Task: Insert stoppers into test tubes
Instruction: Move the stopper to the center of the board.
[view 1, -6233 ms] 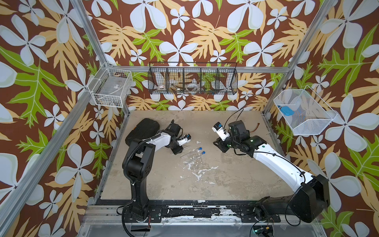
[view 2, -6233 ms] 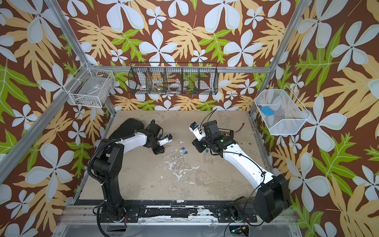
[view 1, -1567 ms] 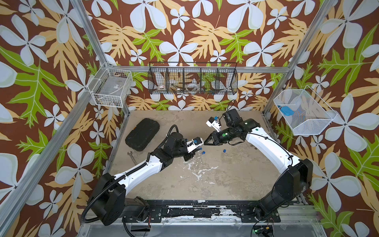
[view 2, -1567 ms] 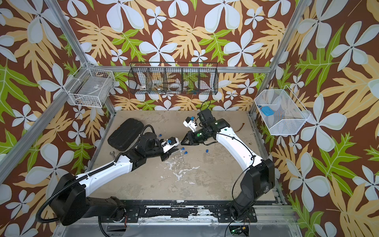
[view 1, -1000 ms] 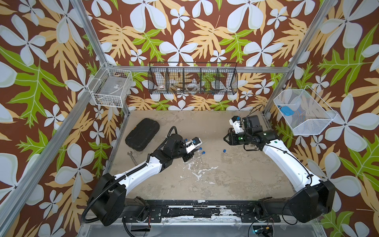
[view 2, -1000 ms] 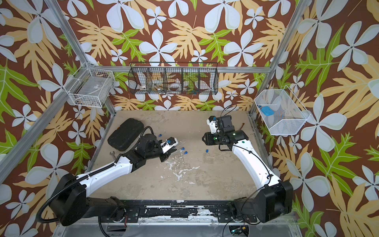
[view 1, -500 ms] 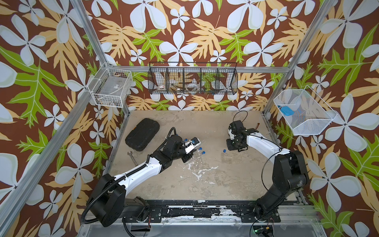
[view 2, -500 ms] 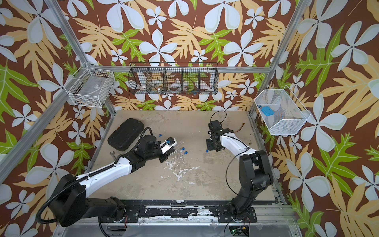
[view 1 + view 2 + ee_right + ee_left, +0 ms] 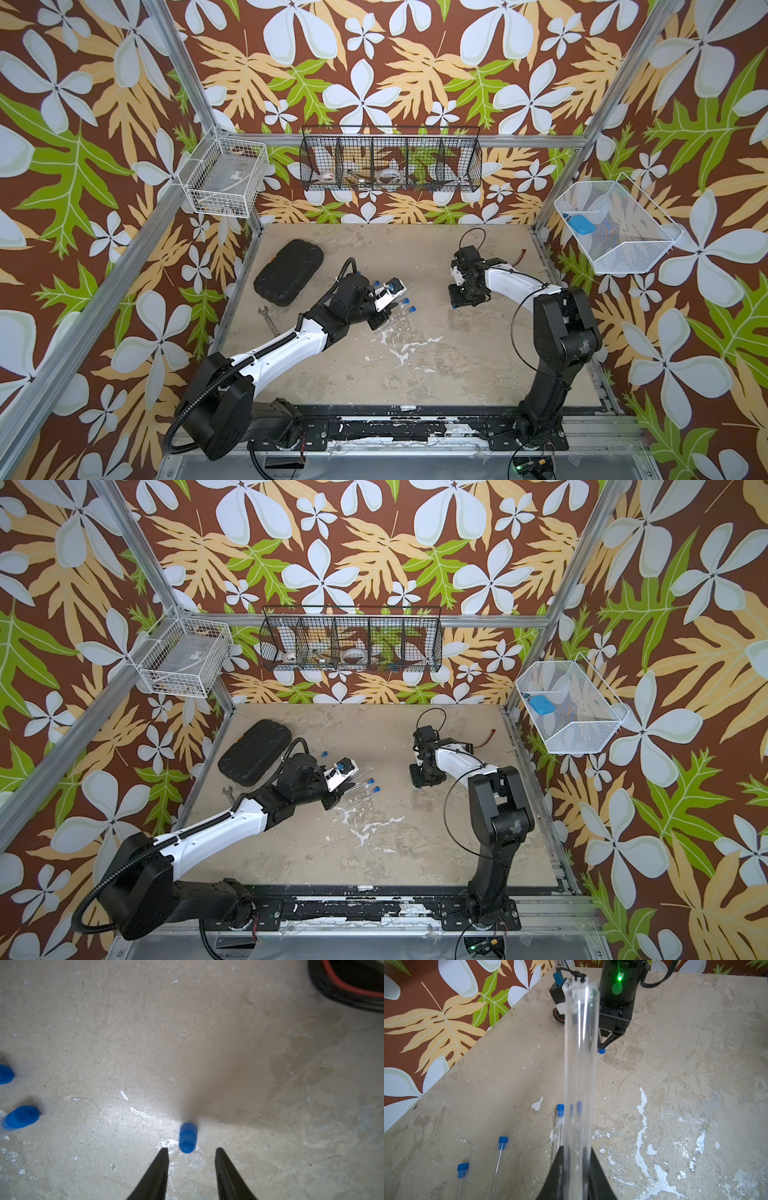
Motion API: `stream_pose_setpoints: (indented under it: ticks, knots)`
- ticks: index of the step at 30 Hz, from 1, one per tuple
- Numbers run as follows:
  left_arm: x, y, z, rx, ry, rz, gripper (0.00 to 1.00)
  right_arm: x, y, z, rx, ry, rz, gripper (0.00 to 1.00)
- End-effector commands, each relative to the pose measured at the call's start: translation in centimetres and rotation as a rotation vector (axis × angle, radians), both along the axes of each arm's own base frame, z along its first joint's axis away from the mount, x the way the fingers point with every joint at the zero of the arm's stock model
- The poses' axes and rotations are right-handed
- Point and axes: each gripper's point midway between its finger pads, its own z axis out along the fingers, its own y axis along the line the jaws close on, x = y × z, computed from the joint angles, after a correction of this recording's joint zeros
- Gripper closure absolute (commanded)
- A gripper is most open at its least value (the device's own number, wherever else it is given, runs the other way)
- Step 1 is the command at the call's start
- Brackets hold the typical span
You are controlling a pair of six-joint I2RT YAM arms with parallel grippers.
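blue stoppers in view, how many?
5. Four small blue plastic stoppers plug clear tubes on the table; one sits loose just ahead of the open right gripper. Others may be hidden.

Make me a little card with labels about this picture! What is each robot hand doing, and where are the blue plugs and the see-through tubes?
Left gripper: shut on a clear test tube; the tube's far end is open, with no plug in it
Right gripper: open, low over the table
Loose stopper: lying on the table just ahead of the right gripper, not gripped
Plugged tubes: four lie on the table, each with a blue stopper
Next, probably: grab the loose stopper
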Motion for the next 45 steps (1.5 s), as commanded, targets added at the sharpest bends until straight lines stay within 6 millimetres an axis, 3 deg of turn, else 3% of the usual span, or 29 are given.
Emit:
stream_pose_setpoints:
  ticks: [1, 13, 22, 26, 30, 33, 35, 37, 40, 45]
  knots:
    - [0.1, -0.1, 0.3, -0.007, 0.001, 0.004, 0.99, -0.1, 0.1, -0.4, -0.007, 0.022, 0.014, 0.62]
    - [0.1, 0.0, 0.2, -0.002, 0.001, 0.005, 0.99, -0.3, -0.1, -1.8, -0.052, 0.059, 0.031, 0.76]
    - [0.2, 0.3, 0.0, 0.007, -0.001, 0.018, 0.99, -1.8, -1.0, 0.2, -0.265, 0.032, 0.137, 0.83]
    - [0.9, 1.1, -0.2, 0.021, -0.008, 0.086, 1.0, -4.3, 0.0, 0.6, -0.36, 0.038, 0.219, 0.82]
    - [2.3, 3.4, -0.4, 0.013, 0.008, 0.223, 1.0, -6.1, 1.4, -0.6, -0.406, 0.051, 0.266, 0.79]
    - [2.7, 4.7, -0.4, 0.012, 0.0, 0.28, 1.0, -6.8, 4.4, -1.0, -0.364, 0.049, 0.319, 0.71]
    - [2.8, 5.2, -0.2, 0.018, -0.018, 0.298, 1.0, -7.3, 6.8, -1.1, -0.242, 0.059, 0.317, 0.66]
    - [2.8, 5.5, 0.1, 0.019, -0.03, 0.31, 1.0, -7.2, 8.0, -0.5, -0.168, 0.044, 0.306, 0.64]
    - [2.8, 5.7, 0.2, 0.015, -0.037, 0.317, 1.0, -7.0, 8.4, 0.8, -0.132, 0.011, 0.304, 0.61]
    - [2.7, 5.9, 0.3, 0.013, -0.04, 0.317, 1.0, -5.7, 7.0, 3.3, -0.088, -0.053, 0.282, 0.6]
